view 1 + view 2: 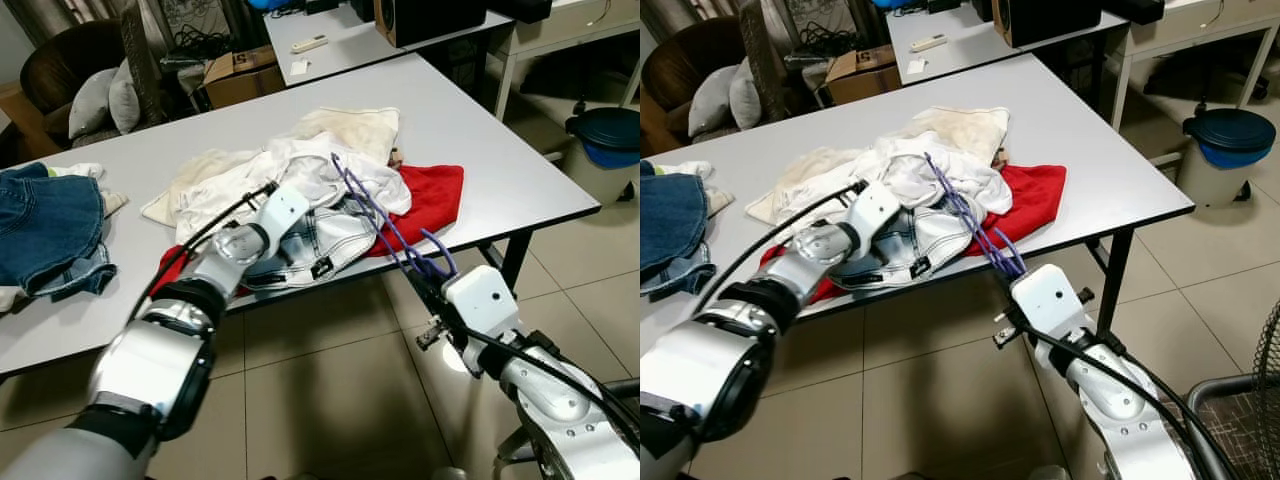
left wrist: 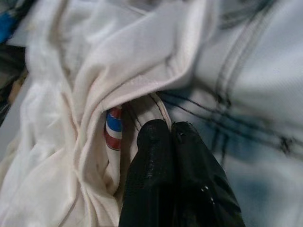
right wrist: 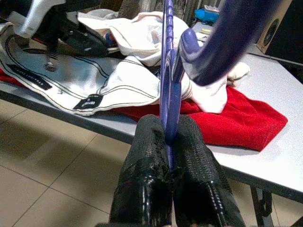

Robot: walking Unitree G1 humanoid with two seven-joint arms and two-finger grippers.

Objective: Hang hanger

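A purple plastic hanger point(image 1: 362, 205) slants up from the table's front edge over a heap of clothes. My right gripper point(image 3: 168, 137) is shut on its lower end, just off the table point(image 1: 480, 130) edge, with the hook curling beside it. A white garment with black stitching point(image 1: 330, 240) lies on top of the heap. My left gripper point(image 2: 163, 130) is shut at a folded hem of that garment, next to a red, white and blue label point(image 2: 113, 127). The left wrist point(image 1: 285, 208) moves above the heap, left of the hanger.
A red cloth point(image 1: 430, 195) and a cream cloth point(image 1: 350, 130) lie under the white garment. Jeans point(image 1: 45, 230) lie at the table's left. Behind are a second table point(image 1: 340, 40), a cardboard box point(image 1: 240, 75) and an armchair point(image 1: 70, 70). A blue-lidded bin point(image 1: 605, 135) stands at right.
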